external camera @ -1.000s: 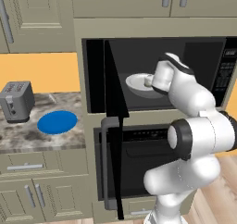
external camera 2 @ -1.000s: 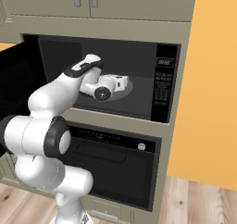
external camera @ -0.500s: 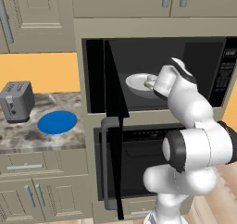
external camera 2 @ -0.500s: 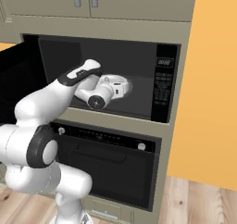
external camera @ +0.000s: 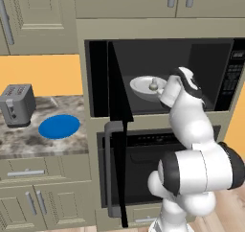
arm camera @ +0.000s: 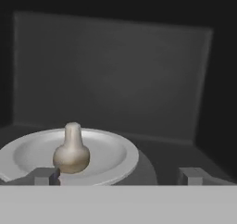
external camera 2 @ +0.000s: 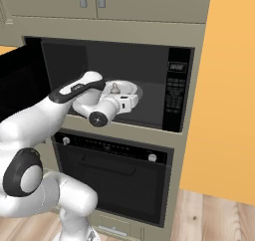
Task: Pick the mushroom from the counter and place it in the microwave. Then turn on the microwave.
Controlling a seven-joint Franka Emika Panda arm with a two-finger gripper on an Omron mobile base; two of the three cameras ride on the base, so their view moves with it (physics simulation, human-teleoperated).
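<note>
Microwave (external camera 2: pixel 172 80) mouth open, door (external camera: pixel 117 111) aside.

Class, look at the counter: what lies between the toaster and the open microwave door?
The blue round plate lies between the toaster and microwave door, seen from the left base view.

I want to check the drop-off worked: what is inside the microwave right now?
Inside the open microwave, the mushroom sits stem-up on the white turntable plate. The open gripper is free of it. The plate's near edge is hidden.
</note>
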